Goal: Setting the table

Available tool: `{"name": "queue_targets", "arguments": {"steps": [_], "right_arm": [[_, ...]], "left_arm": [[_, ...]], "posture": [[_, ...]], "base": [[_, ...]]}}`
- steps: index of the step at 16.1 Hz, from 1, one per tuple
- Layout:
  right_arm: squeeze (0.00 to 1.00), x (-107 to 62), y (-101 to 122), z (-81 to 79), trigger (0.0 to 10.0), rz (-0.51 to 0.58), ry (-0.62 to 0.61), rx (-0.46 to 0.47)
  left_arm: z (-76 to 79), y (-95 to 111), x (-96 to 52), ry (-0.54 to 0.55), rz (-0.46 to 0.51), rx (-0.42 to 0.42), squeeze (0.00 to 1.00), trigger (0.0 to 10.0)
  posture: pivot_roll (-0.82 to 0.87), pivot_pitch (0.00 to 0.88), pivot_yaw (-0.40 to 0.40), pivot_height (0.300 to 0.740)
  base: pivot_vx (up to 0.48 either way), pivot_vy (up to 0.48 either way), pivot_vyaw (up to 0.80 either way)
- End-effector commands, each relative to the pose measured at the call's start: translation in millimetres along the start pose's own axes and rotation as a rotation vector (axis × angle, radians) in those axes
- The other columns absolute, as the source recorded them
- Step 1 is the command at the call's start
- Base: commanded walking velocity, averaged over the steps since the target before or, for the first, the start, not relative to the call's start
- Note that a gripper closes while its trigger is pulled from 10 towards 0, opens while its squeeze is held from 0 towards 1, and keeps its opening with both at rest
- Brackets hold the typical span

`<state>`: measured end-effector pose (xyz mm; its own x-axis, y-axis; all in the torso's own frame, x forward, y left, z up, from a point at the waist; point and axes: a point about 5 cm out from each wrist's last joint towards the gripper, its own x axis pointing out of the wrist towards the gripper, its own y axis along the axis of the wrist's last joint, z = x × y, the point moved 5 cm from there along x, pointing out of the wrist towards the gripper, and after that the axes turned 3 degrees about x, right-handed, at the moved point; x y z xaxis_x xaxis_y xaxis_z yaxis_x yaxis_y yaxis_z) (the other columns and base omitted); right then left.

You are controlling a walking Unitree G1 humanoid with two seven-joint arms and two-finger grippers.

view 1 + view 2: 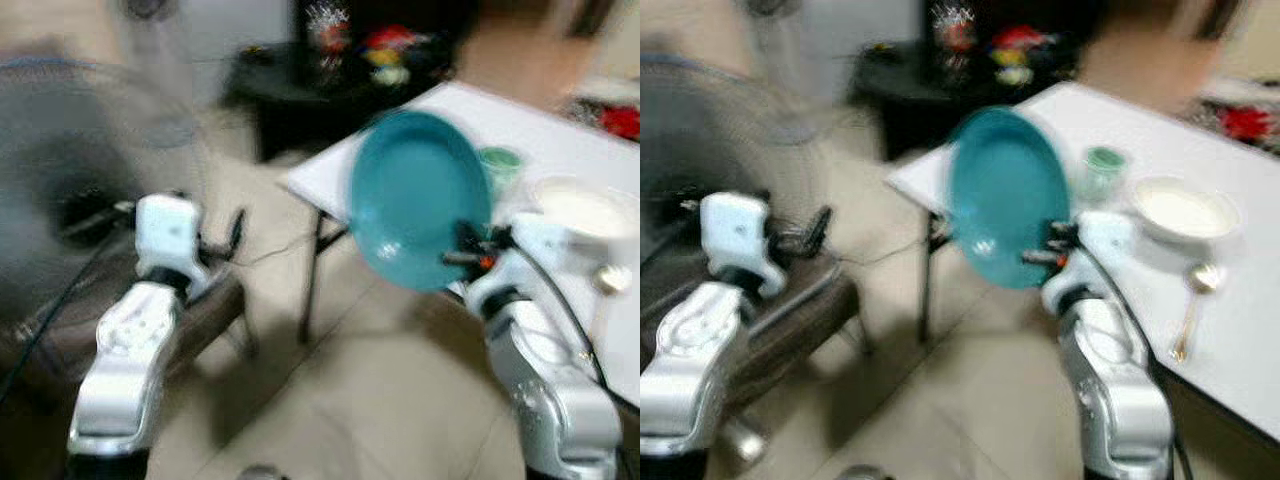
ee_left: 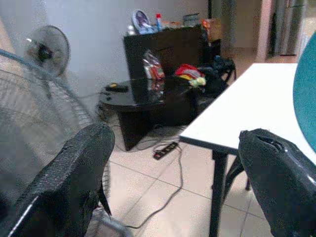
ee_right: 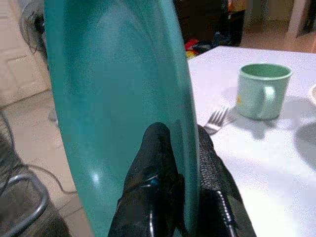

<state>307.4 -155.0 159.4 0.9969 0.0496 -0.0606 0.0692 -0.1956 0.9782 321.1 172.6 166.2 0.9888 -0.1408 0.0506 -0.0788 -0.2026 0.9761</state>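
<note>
The head views are blurred, and nearest to the camera they show the two silver arms above a pale tiled floor (image 1: 380, 390). The right pincer (image 3: 180, 163) is clamped on the rim of a teal plate (image 1: 420, 195), one black finger on each face, holding it on edge in the air at the near corner of the white tabletop (image 1: 1240, 330). The left pincer (image 2: 173, 182) hangs spread wide with nothing between its fingers, out over the floor to the left, apart from the tabletop. Beside it stands the wire cage of a floor fan (image 2: 29, 123). On the tabletop, a gold spoon (image 1: 1192, 305) lies near the front edge, and just beyond it sits a white bowl (image 1: 1185, 212); what it holds cannot be made out. A pale green mug (image 3: 260, 90) stands upright further in, with a fork (image 3: 217, 121) lying just beside it on the plate's side; the mug's inside is not visible. Beyond the tabletop's far corner a low black table (image 2: 133, 96) carries a few coloured things too blurred to name, with a cable and power strip (image 2: 165, 150) on the tiles below it. Behind that stand a dark cabinet (image 2: 168, 47) against the grey wall and a second fan (image 2: 47, 49).
</note>
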Motion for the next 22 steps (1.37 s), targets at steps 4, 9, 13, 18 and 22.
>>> {"name": "queue_targets", "arguments": {"steps": [4,9,13,18,22], "right_arm": [[0.0,2.1,15.3,7.1,10.0,0.047,0.039,0.039],[0.0,-6.2,24.2,-5.6,10.0,0.068,0.142,0.052],[0.0,-14.1,33.6,-10.1,10.0,0.116,0.162,0.092],[0.0,-16.9,47.6,-4.0,10.0,0.203,0.113,0.06],[0.0,-18.9,55.3,-11.1,10.0,0.25,0.139,0.022]], "left_arm": [[18.7,4.5,2.8,-0.087,0.012,0.001,0.0,10.0],[23.1,7.1,9.4,-0.124,0.021,-0.003,0.0,10.0],[26.3,7.3,13.1,-0.138,0.027,-0.014,0.0,10.0],[26.6,8.1,17.5,-0.134,0.037,-0.028,0.0,10.0],[24.0,9.6,21.6,-0.095,0.044,-0.034,0.0,10.0]], "posture": [[0.08,0.0,0.048,0.74],[0.04,0.0,0.074,0.74],[0.03,0.0,0.083,0.74],[0.02,0.0,0.076,0.74],[0.02,0.0,0.067,0.74]], "base": [[0.382,0.0,-0.1],[0.385,0.0,0.0],[0.385,0.0,0.0],[0.391,0.0,0.0],[0.287,0.0,0.0]]}}
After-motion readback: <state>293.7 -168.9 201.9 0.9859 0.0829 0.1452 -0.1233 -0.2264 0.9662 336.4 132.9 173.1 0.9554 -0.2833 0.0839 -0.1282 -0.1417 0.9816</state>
